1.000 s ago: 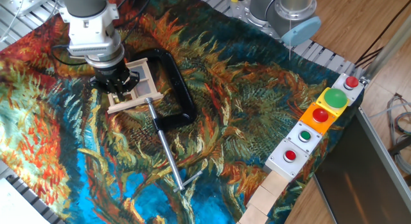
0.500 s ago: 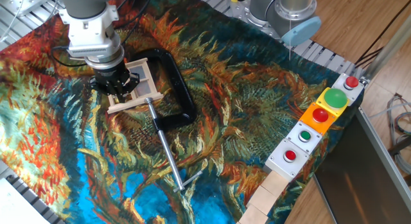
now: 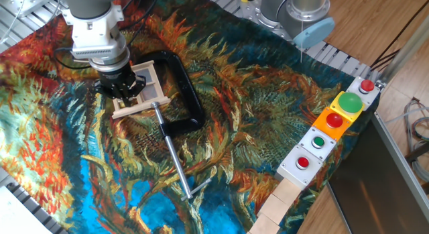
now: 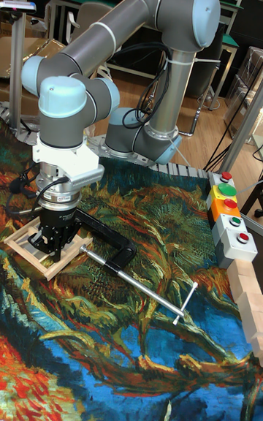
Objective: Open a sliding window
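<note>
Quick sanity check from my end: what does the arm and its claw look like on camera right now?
The UR5 arm has dark grey tubular links with pale blue caps on its joints. A white block sits at the wrist, and a black cable loops beside it. Below that hangs the black claw, with short dark fingers.
</note>
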Robot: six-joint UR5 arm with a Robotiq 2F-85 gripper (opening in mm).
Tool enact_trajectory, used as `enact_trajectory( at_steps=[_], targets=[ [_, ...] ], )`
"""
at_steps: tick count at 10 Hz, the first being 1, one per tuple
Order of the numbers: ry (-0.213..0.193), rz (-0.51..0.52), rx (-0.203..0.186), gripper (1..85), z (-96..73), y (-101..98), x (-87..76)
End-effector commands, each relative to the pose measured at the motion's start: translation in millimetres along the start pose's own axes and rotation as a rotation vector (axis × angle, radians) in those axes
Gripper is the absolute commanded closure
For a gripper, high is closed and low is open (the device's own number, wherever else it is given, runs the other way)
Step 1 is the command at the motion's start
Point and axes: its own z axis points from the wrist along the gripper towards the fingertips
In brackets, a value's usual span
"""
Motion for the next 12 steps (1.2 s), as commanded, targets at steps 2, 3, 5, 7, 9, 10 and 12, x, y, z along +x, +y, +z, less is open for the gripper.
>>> enact_trajectory(
  at_steps=[2,3,5,7,9,10,12],
  targets=[
    [-0.017,0.007,-0.007,84.3,0.8,0.8,3.4],
    [-0.019,0.007,-0.009,84.3,1.2,1.2,3.9],
    [-0.026,0.007,-0.016,84.3,0.9,3.0,2.2],
    [-0.029,0.003,-0.012,84.3,1.3,2.0,2.6],
    [-0.033,-0.002,-0.010,84.3,2.4,0.9,4.1],
    [-0.037,-0.003,-0.011,84.3,3.2,0.9,5.1],
    [-0.036,-0.005,-0.010,84.3,3.8,0.2,7.8]
  ],
)
